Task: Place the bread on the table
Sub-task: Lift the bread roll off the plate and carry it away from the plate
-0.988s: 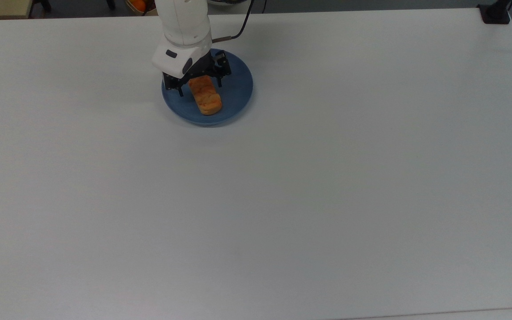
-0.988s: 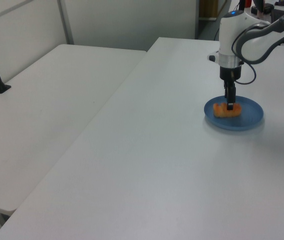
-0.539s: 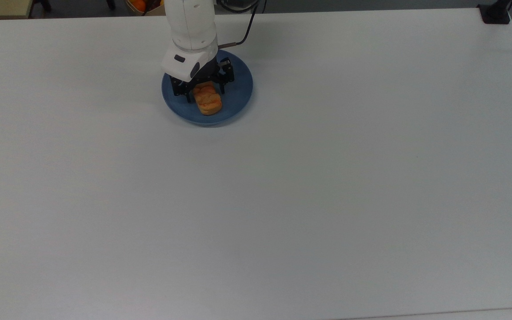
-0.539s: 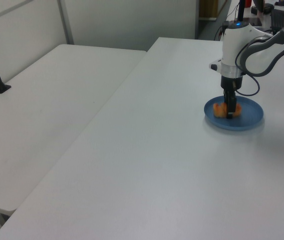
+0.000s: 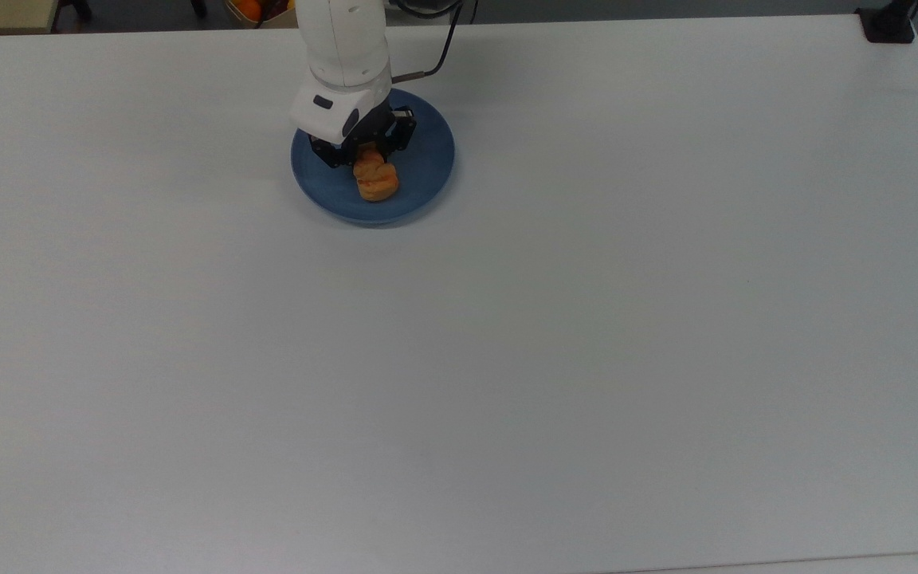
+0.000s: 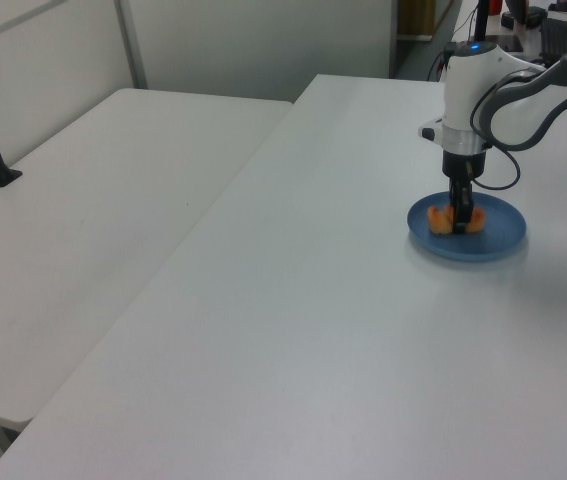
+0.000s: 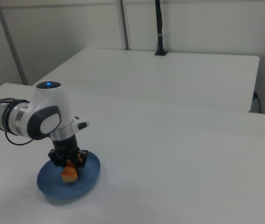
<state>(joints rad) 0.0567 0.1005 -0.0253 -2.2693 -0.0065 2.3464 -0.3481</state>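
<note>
Top view: the gripper is pointing straight down over the plate, its black fingers closing in on the far end of the bread from either side. The fingers are drawn in narrow and pressing against the roll, so the grip is closed on the bread. The roll is lying on the plate, near the plate's centre in the top view, with its near end sticking out from under the gripper toward the camera. The plate is sitting on the table near the far edge, toward the top view's left.

In the left view the gripper is standing upright on the bread, which is showing as orange on both sides of the fingers, resting low on the plate.

In the right view the gripper is hanging from the white arm with the bread just below it, inside the plate.
</note>
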